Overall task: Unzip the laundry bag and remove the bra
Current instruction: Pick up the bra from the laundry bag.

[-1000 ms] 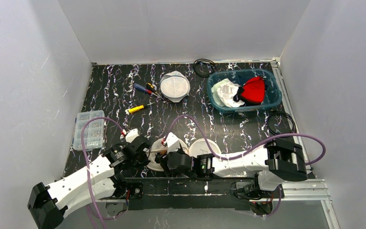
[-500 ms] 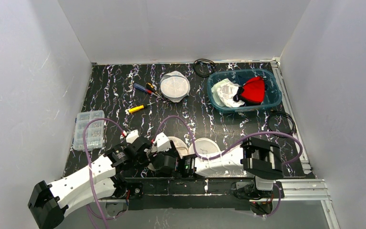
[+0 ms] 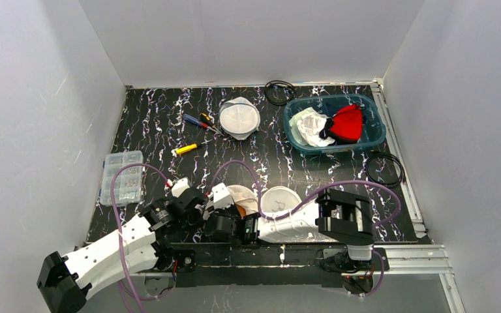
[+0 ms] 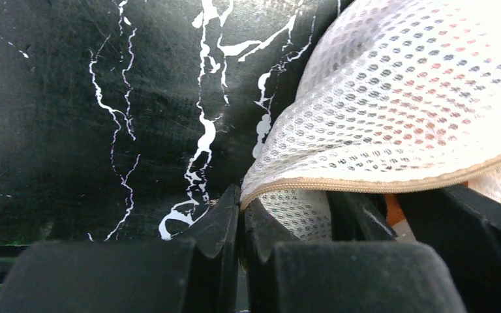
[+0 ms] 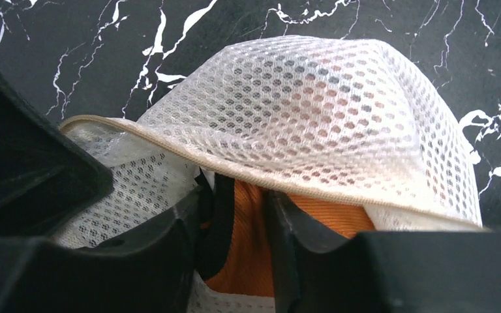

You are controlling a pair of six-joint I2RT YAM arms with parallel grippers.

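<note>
Where the black marbled table [image 3: 163, 124] reaches its far right corner, a teal plastic bin [image 3: 376, 124] is set. A white garment [image 3: 308, 125], a red garment [image 3: 347, 122] and a dark blue garment [image 3: 334, 104] are heaped inside it.

At the near edge, between the two arms, the white mesh laundry bag [image 3: 242, 194] is seen lying on the table with its beige-trimmed rim lifted open. The orange bra [image 5: 326, 218] is lodged inside it, under the raised mesh dome. A white mesh dome [image 3: 279, 199] is placed just to the bag's right; whether it is joined to the bag cannot be told. A round white mesh bag [image 3: 239, 118] is set near the far edge, well apart from both.

At the left edge a clear compartment box [image 3: 121, 177] is laid flat; its contents are too small to be made out.

The left gripper [image 4: 241, 208] is pinched tight on the bag's lower rim, with mesh caught between the fingers. The right gripper [image 5: 240, 195] is pushed into the bag's mouth. Its jaws are narrowed onto a fold of the bra, which fills the gap between them.

Screwdrivers [image 3: 196, 120] and a yellow tool [image 3: 187, 149] are laid left of the far bag.
</note>
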